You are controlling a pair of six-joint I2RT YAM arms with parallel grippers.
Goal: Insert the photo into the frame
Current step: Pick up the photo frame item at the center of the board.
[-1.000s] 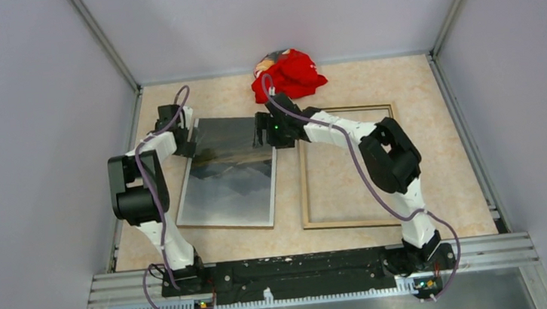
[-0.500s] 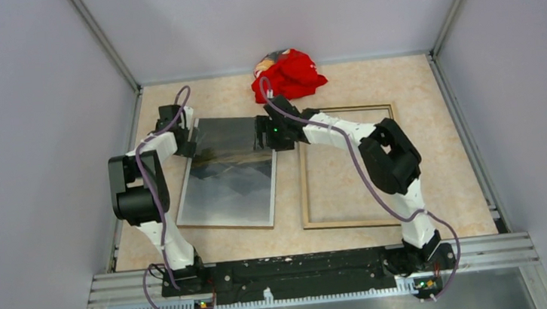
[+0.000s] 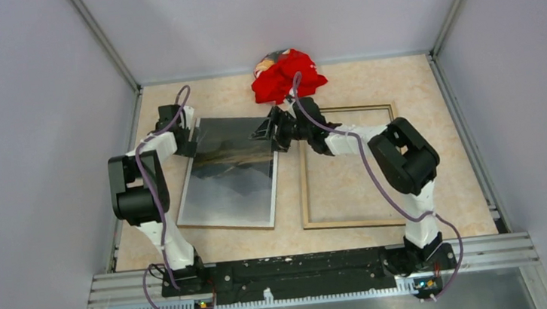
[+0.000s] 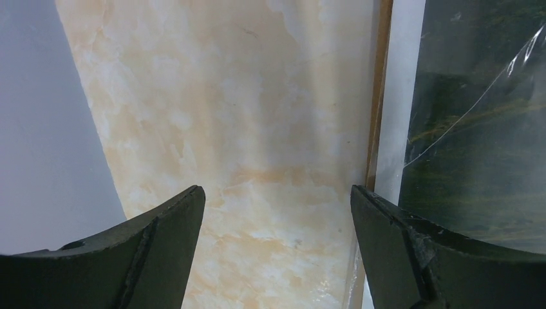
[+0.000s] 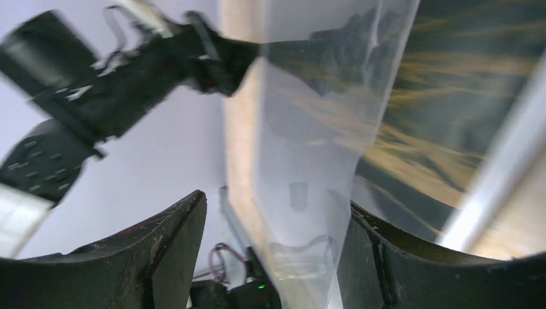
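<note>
**Both grippers at the photo's far corners, frame lying alongside**

And here we are on the table (image 3: pixel 435 131): the photo (image 3: pixel 231 177) lies flat, picture side up, on the brown backing sheet (image 4: pixel 380 90), whose edge peeps out along its side. The frame (image 3: pixel 353 223) lies at the photo's 3 o'clock, just beside it, pale wood side up and with bare table inside it. A red cloth (image 3: pixel 287 77) sits bunched at the table's 12 o'clock, at the back wall.

Left gripper (image 4: pixel 277 193) now: it's at the photo's 10 o'clock corner, jaws spread wide, nothing but marble-look tabletop between them, one finger (image 4: pixel 418 251) over the photo's white margin.

Over to the right gripper (image 5: pixel 277 203), up at the photo's 1 o'clock corner and tipped over. Its jaws stand apart, and a clear film (image 5: pixel 309 129) rises off the print and passes between them. That wrist view is blurred, so I can't tell whether a finger touches the film.
</note>
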